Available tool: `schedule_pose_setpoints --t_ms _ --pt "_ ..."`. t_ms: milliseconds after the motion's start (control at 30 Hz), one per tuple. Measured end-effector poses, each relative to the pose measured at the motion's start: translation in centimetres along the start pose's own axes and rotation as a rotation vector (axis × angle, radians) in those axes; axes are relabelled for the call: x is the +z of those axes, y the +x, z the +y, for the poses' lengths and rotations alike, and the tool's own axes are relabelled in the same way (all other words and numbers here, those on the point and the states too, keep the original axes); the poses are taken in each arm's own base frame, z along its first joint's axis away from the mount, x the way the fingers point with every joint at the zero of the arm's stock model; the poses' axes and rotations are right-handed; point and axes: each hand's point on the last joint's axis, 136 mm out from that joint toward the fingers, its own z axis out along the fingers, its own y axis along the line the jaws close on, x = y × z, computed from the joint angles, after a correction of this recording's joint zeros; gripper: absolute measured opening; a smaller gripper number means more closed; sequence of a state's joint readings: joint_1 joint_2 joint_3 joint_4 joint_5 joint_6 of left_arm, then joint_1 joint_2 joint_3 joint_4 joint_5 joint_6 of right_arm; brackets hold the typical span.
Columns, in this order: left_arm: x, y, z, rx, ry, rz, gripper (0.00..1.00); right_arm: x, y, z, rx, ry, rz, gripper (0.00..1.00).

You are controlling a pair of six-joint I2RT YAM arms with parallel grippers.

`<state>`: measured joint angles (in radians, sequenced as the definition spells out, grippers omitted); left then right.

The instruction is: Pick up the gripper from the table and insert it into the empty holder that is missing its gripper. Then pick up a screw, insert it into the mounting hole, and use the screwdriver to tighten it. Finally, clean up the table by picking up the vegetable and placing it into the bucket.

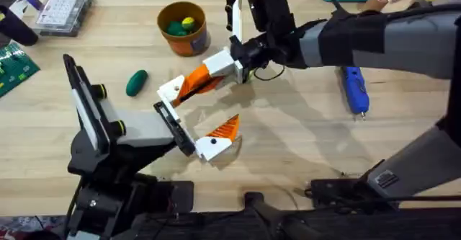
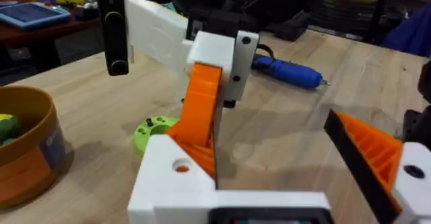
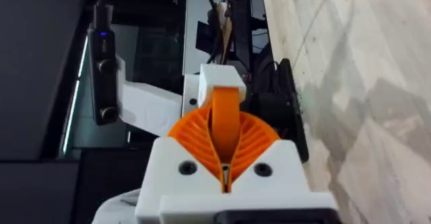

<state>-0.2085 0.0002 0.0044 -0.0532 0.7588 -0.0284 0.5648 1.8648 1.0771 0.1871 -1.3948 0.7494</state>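
Observation:
My right gripper point(image 1: 218, 70) reaches in from the right and is shut on the tip of the gripper point(image 1: 193, 85), an orange ribbed finger on a white base block point(image 2: 176, 173). That base, with a small hole in it, lies against the far end of the holder point(image 1: 175, 128), the black rail on my left arm's grey body. A twin finger point(image 1: 220, 133) sits at the rail's near end. My left gripper point(image 2: 269, 140) stands open. The screwdriver point(image 1: 355, 90) lies at the right. The vegetable point(image 1: 136, 82) rests left of the bucket point(image 1: 175, 44). The screw stands in the lime-green ring piece.
A clear compartment box point(image 1: 63, 11) stands at the back left, with a green board point(image 1: 14, 65) near it. A lime-green ring piece point(image 2: 153, 131) lies under the held finger. The bucket holds green and yellow pieces. Bare table spreads between the fingers and the screwdriver.

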Motion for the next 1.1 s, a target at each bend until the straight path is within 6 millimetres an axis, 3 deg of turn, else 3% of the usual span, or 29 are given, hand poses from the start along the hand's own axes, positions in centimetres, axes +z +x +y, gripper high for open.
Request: schedule_pose_setpoints --t_ms 767,1100 --pt "0.0 0.0 0.28 -0.026 -0.016 0.0 0.986 0.22 -0.33 -0.25 0.011 0.022 -0.017 0.016" --pt "0.0 -0.01 0.35 -0.025 -0.02 -0.001 0.986 0.22 -0.43 -0.35 0.017 0.028 -0.022 0.103"
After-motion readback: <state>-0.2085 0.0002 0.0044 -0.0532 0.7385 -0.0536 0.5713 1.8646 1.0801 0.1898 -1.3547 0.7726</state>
